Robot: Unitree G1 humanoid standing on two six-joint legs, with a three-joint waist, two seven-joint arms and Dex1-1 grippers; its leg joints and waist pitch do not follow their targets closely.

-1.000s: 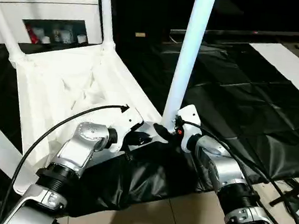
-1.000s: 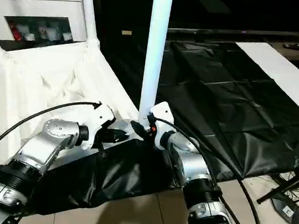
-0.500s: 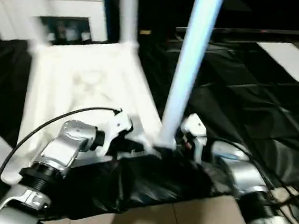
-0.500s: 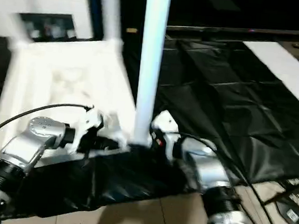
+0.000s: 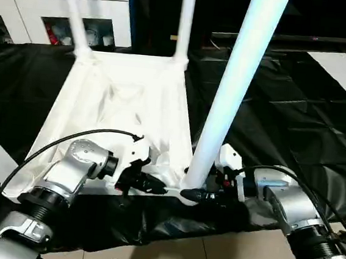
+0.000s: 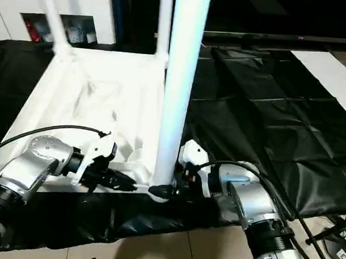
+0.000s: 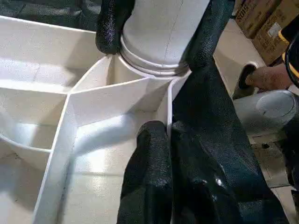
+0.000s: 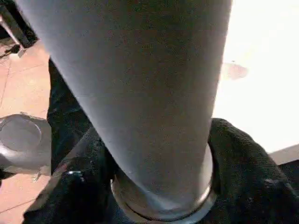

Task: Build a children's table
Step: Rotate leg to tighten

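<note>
Black sheeting over work table, white cabinet (image 5: 62, 8) far left – table top (image 5: 127, 100) upside down on it, ribs up. Left gripper (image 5: 146, 182) pinched shut on near rim, steadying. Right gripper (image 5: 200, 195) straddles near-right leg (image 5: 235, 92) at socket, jaws around base, likely seating it

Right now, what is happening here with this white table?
The robot is putting a table together. The top lies upside down on a black sheet, with legs standing up from its corners. The right gripper has its fingers on either side of the base of the near leg, at its corner socket. The left gripper is shut on the top's near rim beside that socket.
</note>
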